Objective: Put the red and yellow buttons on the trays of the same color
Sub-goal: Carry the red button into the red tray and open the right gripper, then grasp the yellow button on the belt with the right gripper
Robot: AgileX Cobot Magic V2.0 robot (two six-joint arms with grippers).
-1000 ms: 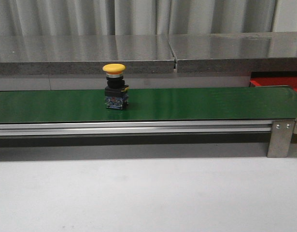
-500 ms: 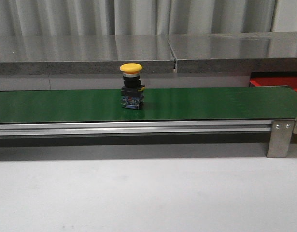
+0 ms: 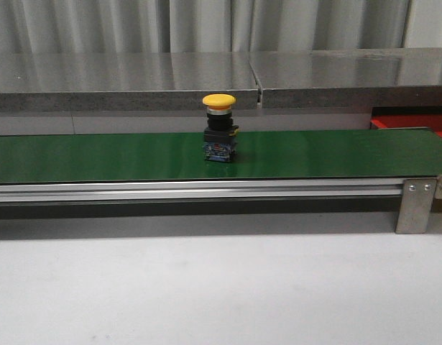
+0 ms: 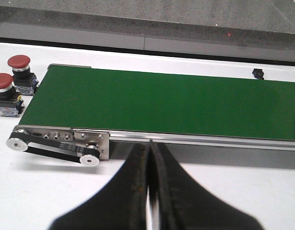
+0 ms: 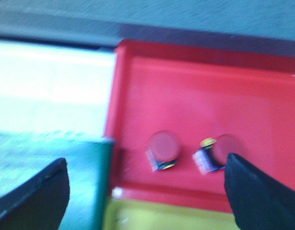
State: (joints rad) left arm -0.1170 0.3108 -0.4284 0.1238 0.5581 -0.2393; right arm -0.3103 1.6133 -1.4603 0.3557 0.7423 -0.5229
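Front view: domed yellow button [image 3: 219, 128], smooth green belt [image 3: 335, 152]

Looks like an industrial test cell or lab bench: long green conveyor belt [image 3: 314, 154] on an aluminium frame [image 3: 206, 190], belt-driven rollers [image 4: 56, 143] at its end, white tabletop [image 3: 221, 287], grey speckled ledge [image 3: 134, 79], corrugated metal wall [image 3: 98, 25] behind, coloured sorting trays [image 5: 200, 96] beside the belt.

The yellow button [image 3: 219, 128] has travelled rightward along the green belt [image 3: 335, 152], upright throughout, toward the right pincer's side.
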